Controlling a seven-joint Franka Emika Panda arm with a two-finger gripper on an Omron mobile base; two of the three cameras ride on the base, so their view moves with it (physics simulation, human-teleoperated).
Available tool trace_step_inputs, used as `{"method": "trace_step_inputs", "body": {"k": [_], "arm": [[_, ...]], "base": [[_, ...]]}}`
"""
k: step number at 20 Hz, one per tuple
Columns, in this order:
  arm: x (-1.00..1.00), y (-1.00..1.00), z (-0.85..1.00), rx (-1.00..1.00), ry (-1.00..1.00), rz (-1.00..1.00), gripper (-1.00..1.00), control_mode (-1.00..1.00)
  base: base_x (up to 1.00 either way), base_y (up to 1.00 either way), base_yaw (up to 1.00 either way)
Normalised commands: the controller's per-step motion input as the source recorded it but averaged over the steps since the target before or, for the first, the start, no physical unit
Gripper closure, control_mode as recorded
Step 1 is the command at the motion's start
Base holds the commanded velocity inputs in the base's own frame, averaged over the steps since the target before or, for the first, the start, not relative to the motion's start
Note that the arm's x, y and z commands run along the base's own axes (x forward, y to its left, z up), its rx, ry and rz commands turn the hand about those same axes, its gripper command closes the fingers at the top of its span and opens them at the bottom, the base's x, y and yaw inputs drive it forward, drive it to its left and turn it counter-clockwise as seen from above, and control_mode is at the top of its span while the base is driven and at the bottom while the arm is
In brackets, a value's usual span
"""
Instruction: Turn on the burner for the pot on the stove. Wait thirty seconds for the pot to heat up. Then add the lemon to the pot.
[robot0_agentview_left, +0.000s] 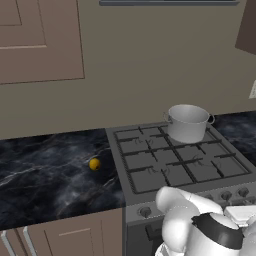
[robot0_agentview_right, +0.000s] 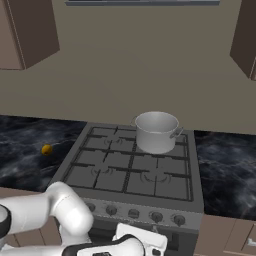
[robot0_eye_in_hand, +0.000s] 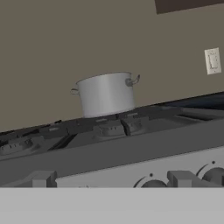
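**Gripper at stove front, jaws wide, nothing held**

Nearest, the two-finger gripper (robot0_eye_in_hand: 113, 180) sits low before the stove's front panel; its dark tips stand spread to full width with nothing between them. Just beyond are round grey front knobs (robot0_eye_in_hand: 154, 183), partly cut off at the bottom of the hand view. The dark grey gas stove with gridded grate top (robot0_agentview_left: 170, 167) follows. The shiny steel cylindrical pot (robot0_agentview_left: 187, 122) stands upright on the back right burner (the burner itself is hidden beneath it), long axis vertical, its two side handles pointing outward. Its contents cannot be made out. The small round yellow lemon (robot0_agentview_left: 94, 163) lies on the black marbled counter (robot0_agentview_left: 50, 175), left of the stove, well apart from the pot.
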Motion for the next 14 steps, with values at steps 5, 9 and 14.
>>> {"method": "trace_step_inputs", "body": {"k": [5,9,14], "arm": [[0.30,-0.05,-0.18,0.00,0.00,0.00,-1.00,-1.00],[0.37,-0.26,-0.28,0.00,0.02,0.00,-1.00,-1.00],[0.31,-0.36,-0.40,0.00,0.01,0.00,-1.00,-1.00]], "base": [[0.00,0.00,0.00],[0.00,0.00,0.00],[0.00,0.00,0.00]]}}
